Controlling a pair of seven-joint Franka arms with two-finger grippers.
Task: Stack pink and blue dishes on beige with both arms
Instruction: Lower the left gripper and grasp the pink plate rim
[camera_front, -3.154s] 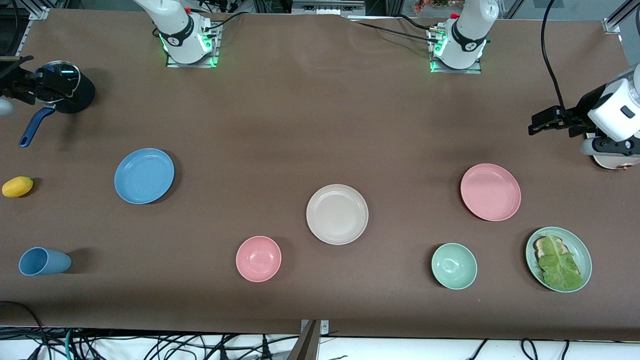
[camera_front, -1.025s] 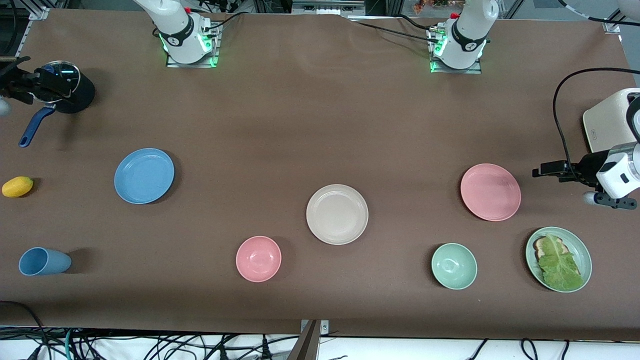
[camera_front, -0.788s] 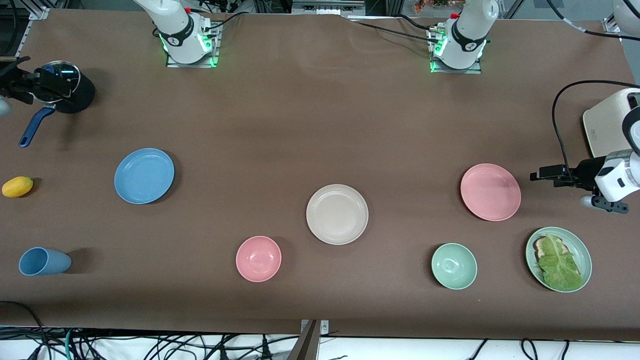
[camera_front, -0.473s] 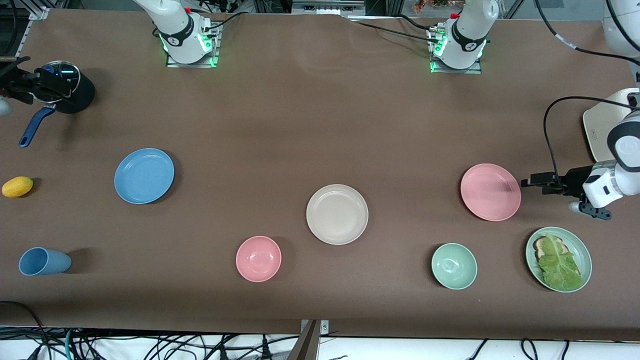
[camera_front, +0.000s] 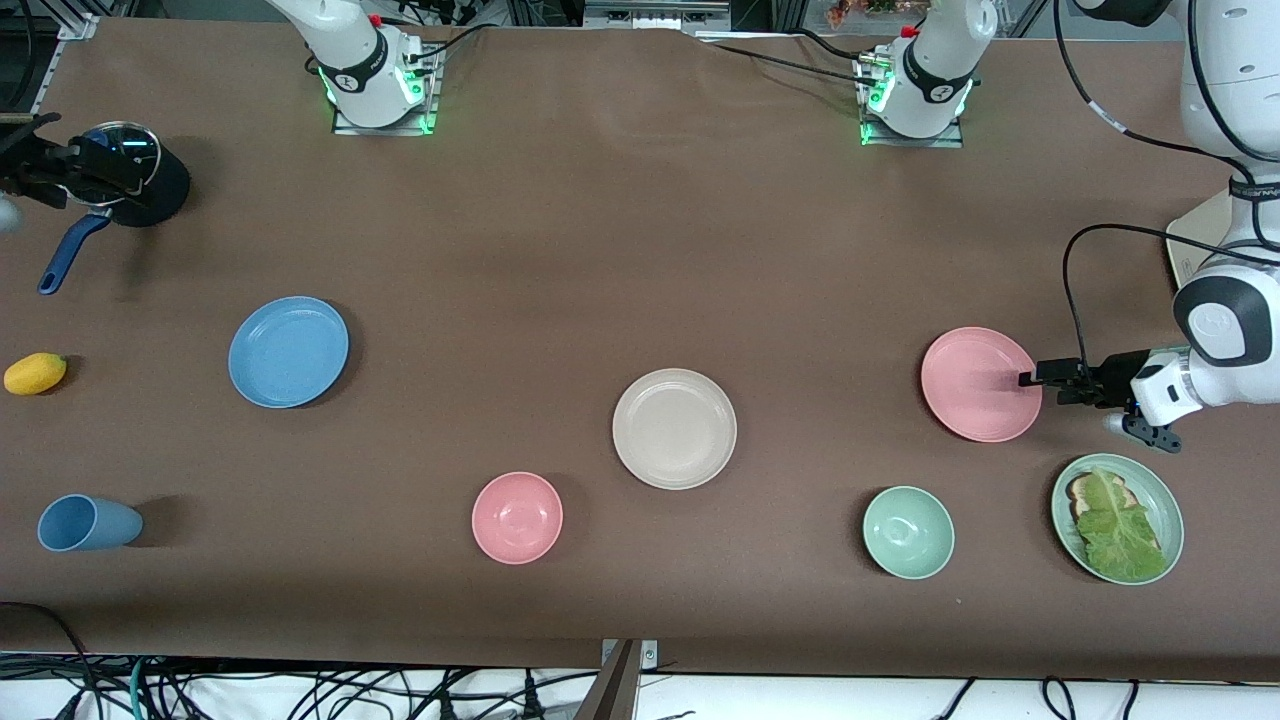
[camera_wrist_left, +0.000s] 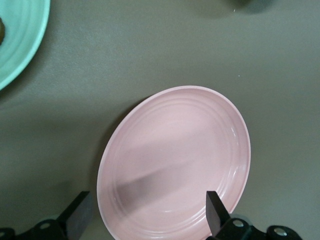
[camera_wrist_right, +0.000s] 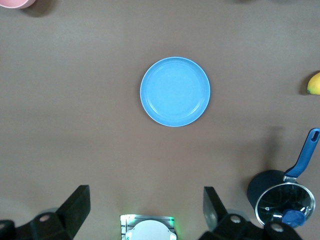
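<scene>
The beige plate (camera_front: 674, 428) lies mid-table. The blue plate (camera_front: 288, 351) (camera_wrist_right: 175, 91) sits toward the right arm's end, and the pink plate (camera_front: 975, 385) (camera_wrist_left: 175, 160) toward the left arm's end. Both are slightly farther from the front camera than the beige one. My left gripper (camera_front: 1030, 380) (camera_wrist_left: 147, 220) is open and low at the pink plate's rim, on the side toward the left arm's end of the table. Its fingers stand wide to either side of that edge and hold nothing. My right gripper (camera_front: 60, 165) (camera_wrist_right: 145, 215) waits open, high over the table between its base and the blue plate.
Nearer the front camera are a pink bowl (camera_front: 517, 517), a green bowl (camera_front: 908, 532), a pale green plate with lettuce (camera_front: 1117, 518) and a blue cup (camera_front: 85, 523). A yellow fruit (camera_front: 35, 373) and a lidded pot (camera_front: 135, 180) sit at the right arm's end. A white appliance (camera_front: 1195, 250) stands by the left arm.
The left gripper has come down and moved in from the table's end to the pink plate's rim, still open. The right arm and all dishes have stayed put.
</scene>
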